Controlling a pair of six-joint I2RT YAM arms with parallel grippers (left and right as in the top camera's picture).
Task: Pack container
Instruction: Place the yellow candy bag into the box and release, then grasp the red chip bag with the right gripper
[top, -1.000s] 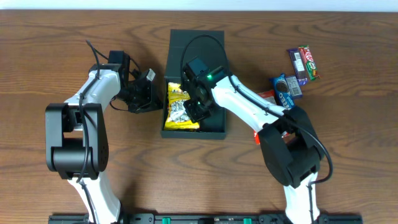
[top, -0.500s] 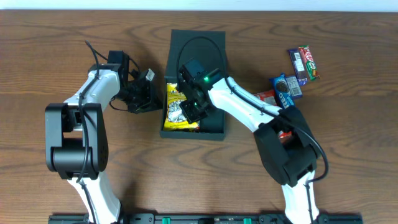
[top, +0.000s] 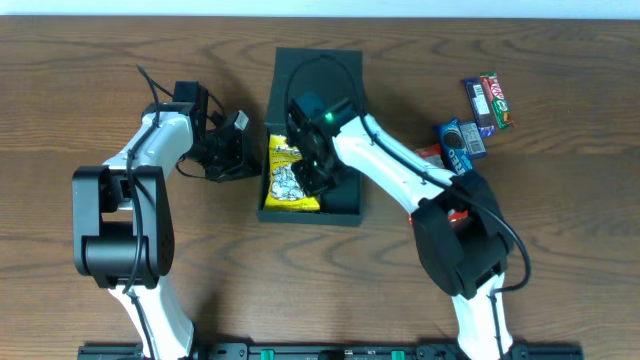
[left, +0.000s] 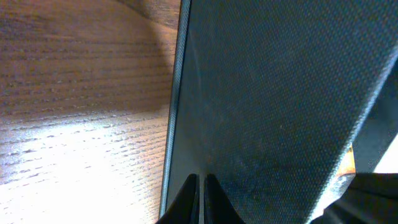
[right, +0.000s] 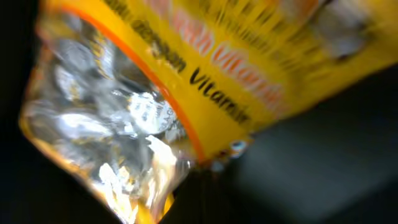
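Dark teal-green cardboard container (top: 315, 70) encloses the right hand (top: 305, 185), fingers together above a yellow snack packet (top: 280, 175); the closed left hand (top: 250, 160) sits at its left wall.

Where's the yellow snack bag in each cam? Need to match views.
Overhead: the yellow snack bag lies in the left half of the container, mid-frame, partly under the right arm.
Left wrist: not clearly in it; the container's outer wall fills about half the picture.
Right wrist: bag close up, blurred, across most of the frame.
Shared landmark: the dark container.
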